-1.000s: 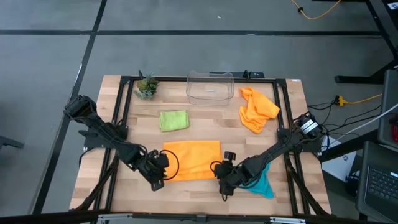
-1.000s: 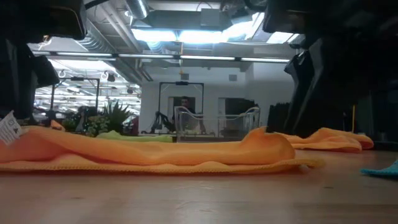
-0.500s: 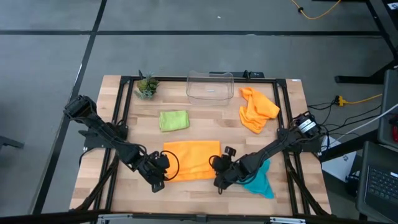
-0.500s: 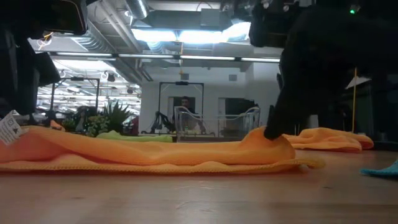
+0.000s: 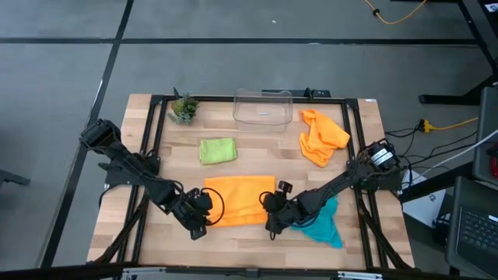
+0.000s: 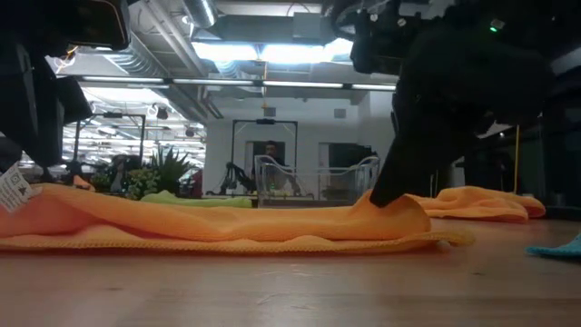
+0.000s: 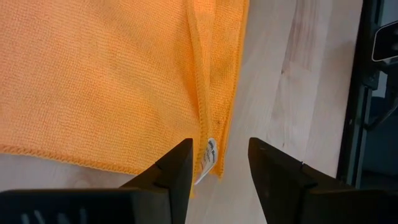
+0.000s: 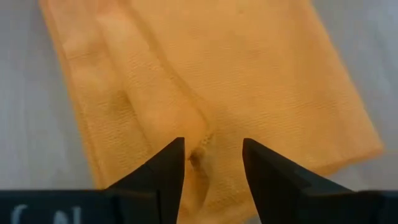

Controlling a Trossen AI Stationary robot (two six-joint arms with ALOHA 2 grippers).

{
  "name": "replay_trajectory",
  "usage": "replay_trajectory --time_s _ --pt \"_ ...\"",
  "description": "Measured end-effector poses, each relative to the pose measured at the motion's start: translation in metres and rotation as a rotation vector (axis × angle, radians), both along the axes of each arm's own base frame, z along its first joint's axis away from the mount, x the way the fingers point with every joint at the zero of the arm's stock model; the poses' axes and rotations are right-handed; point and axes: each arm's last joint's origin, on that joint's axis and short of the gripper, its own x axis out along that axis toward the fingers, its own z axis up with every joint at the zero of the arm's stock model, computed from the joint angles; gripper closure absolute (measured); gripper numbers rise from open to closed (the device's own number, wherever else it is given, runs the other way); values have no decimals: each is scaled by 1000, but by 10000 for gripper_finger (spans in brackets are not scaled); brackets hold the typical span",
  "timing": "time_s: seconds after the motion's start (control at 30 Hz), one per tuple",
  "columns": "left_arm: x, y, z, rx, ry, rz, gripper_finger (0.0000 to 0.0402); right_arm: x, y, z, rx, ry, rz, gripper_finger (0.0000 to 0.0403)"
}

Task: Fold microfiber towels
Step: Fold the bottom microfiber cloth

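Since it is a thin, soft microfiber cloth, the flat orange rectangular towel (image 5: 240, 200) in front of the clear plastic bin (image 5: 263, 108) looks light and limp; it will likely drape and sag when lifted, and its napped weave should grip rather than slip, so the doubled edges at its two short ends seem the best places to pinch. Its long axis runs from one arm toward the other, parallel to the bin's long side, and a raised fold ridge follows that same line. At one short end, by the white tag (image 7: 208, 160), the left gripper (image 7: 217, 165) sits with its jaws spread, straddling the hemmed corner without closing on it. At the opposite end the right gripper (image 8: 212, 160) is likewise spread over a small pucker of orange cloth, fingertips down at the fabric. Farther out lie the folded lime green towel (image 5: 217, 150) between bin and orange towel, a crumpled orange towel (image 5: 320, 137) beside the bin, and a teal towel (image 5: 324, 225) under the right arm.
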Motion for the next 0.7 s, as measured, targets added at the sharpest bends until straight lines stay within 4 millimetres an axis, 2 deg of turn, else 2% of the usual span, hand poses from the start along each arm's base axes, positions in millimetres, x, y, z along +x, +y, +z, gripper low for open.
replay_trajectory --time_s 0.23,0.5,0.7 --pt "0 0 0 1 -1 0 256 1 -2 -3 39 30 13 280" --pt "0 0 0 2 -1 0 256 3 12 9 23 18 86 387" --pt "0 0 0 3 0 0 256 -8 26 18 -30 99 153 395"
